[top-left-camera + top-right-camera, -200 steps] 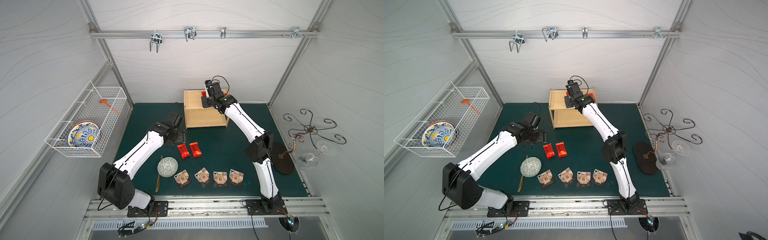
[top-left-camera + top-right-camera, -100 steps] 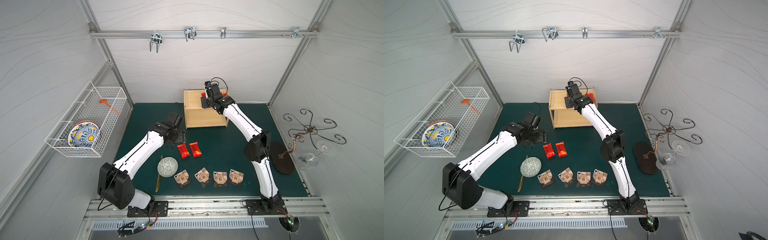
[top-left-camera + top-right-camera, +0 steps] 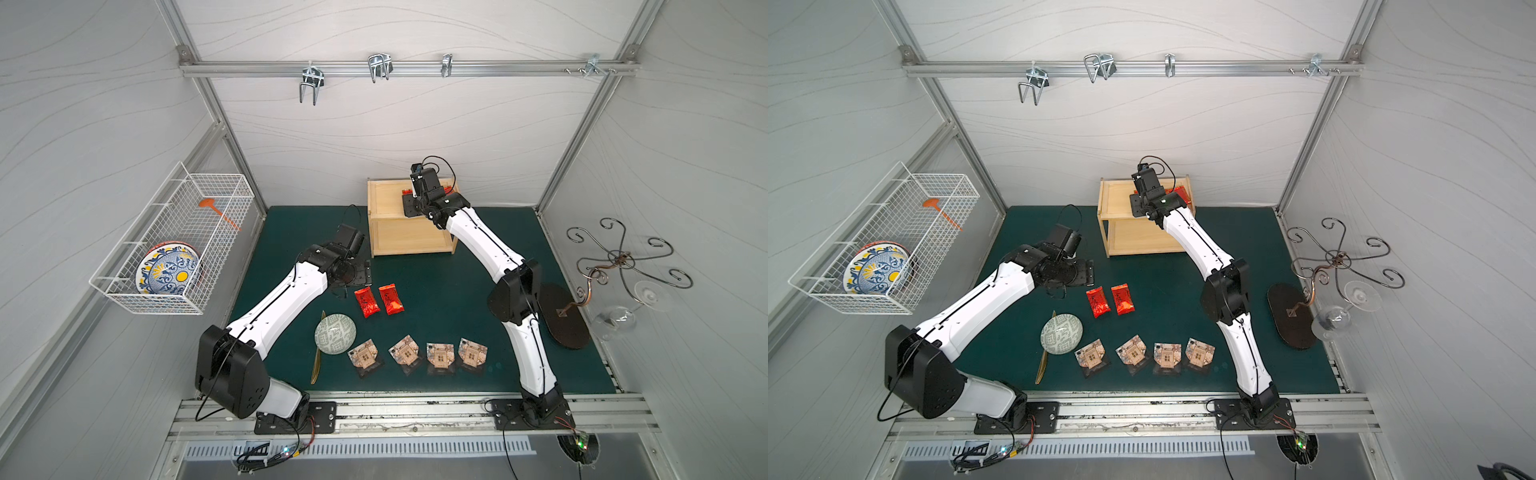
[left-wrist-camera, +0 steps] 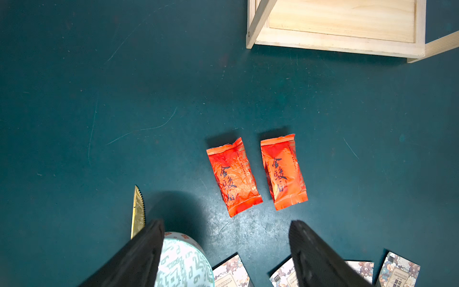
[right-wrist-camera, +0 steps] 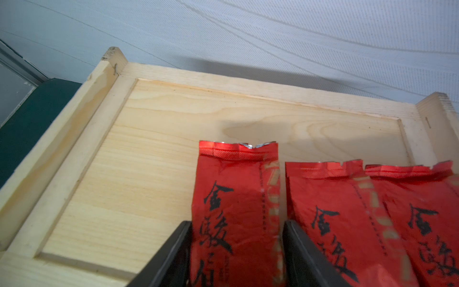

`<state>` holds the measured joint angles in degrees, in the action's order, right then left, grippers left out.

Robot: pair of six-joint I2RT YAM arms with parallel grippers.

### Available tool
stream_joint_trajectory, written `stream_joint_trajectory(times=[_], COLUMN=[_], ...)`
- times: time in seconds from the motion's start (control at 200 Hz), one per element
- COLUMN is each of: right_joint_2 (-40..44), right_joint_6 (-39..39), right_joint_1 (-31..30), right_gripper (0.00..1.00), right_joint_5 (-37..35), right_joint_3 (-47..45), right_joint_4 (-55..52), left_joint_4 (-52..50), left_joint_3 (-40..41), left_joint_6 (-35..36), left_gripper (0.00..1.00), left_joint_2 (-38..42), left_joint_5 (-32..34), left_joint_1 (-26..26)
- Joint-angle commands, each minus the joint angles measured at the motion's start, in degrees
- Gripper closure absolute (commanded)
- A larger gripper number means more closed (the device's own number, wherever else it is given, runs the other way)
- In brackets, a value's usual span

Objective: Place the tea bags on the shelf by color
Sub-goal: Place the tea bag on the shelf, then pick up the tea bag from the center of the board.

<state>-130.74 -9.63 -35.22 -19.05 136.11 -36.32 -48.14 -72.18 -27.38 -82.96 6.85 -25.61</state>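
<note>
Three red tea bags lie side by side on the top tier of the pine shelf (image 5: pixel 173 149), toward its right end. My right gripper (image 5: pixel 237 223) is open, its jaws standing just off the long edges of the leftmost one (image 5: pixel 236 188). In both top views that arm hides most of them; a red corner (image 3: pixel 1181 193) shows on the shelf (image 3: pixel 386 199). Two more red tea bags (image 4: pixel 233 176) (image 4: pixel 283 171) lie on the green mat. My left gripper (image 4: pixel 227 225) hovers open and empty, short of them. Several tan tea bags (image 3: pixel 405 351) stand in a row near the front edge.
A green-patterned bowl (image 3: pixel 335 333) and a gold serrated knife (image 3: pixel 318 353) lie left of the tan row. A white wire basket (image 3: pixel 174 241) with a painted plate hangs on the left wall. At the right stand a dark metal hook stand (image 3: pixel 619 262) and a glass (image 3: pixel 615 320).
The right arm has shifted only slightly over the shelf top. The left arm and the tea bags on the mat have not moved.
</note>
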Motion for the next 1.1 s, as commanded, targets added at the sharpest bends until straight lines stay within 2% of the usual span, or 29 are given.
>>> stream_joint_trajectory(times=[0.0, 0.25, 0.39, 0.56, 0.8, 0.905, 1.095], right_joint_2=[3.6, 7.9, 13.5, 25.4, 42.7, 45.8, 48.4], right_joint_6=[-1.0, -1.9, -2.6, -4.3, -6.3, -9.0, -10.6], right_joint_1=[-0.4, -1.3, -1.9, -3.3, -3.6, -3.4, -2.3], right_gripper=[0.37, 0.35, 0.35, 0.34, 0.33, 0.33, 0.33], right_joint_5=[0.5, 1.3, 1.3, 0.5, 2.0, 3.4, 5.4], right_joint_3=[0.7, 0.9, -4.2, -22.4, -57.8, -66.4, -75.1], right_joint_4=[0.8, 0.0, -0.1, 2.2, 10.8, 11.7, 13.7], left_joint_4=[0.7, 0.9, 1.0, 0.7, 0.8, 0.2, -0.9], left_joint_3=[-0.3, -0.2, -0.3, -0.5, 0.2, 0.0, -0.8], left_joint_6=[0.3, 0.0, -0.4, -1.4, -4.6, -6.7, -12.2], left_gripper=[0.16, 0.16, 0.17, 0.18, 0.18, 0.19, 0.21], left_joint_2=[1.2, 1.8, 1.8, 1.8, 0.7, -0.8, -4.5], left_joint_5=[0.3, -0.3, -1.0, -1.9, -1.5, -0.4, 0.6], left_joint_1=[-0.1, -0.1, -0.1, -0.3, -2.7, -4.3, -6.9])
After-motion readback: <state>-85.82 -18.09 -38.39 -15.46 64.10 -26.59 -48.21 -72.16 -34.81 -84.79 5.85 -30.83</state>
